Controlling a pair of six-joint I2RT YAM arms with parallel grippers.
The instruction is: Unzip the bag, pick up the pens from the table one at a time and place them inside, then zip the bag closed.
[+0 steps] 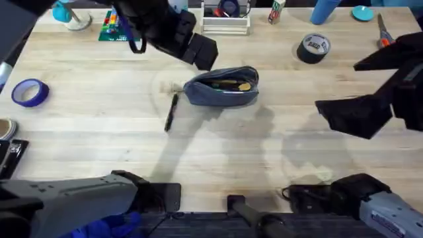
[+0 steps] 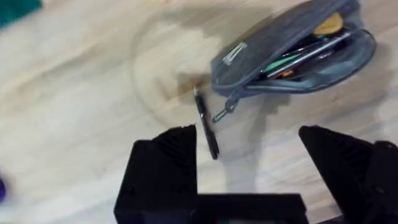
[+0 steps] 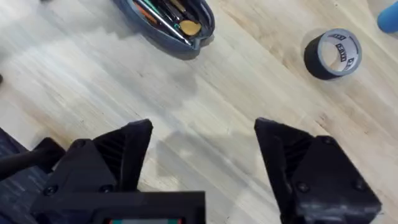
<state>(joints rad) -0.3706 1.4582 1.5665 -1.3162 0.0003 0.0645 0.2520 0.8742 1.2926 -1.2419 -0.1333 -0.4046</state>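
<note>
The table (image 1: 99, 139) carries the bag (image 1: 221, 87) near its middle, unzipped, with pens inside. The left gripper (image 2: 249, 146) hangs above the bag's left end and the right gripper (image 3: 202, 140) off to the bag's right, both wide open and empty. One pen (image 1: 170, 112) lies just left of the bag, by its zipper pull.

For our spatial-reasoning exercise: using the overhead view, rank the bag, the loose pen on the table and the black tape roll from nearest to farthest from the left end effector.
1. The bag, just right of the left end effector.
2. The pen, below-left of the bag.
3. The black tape roll, far right.
</note>
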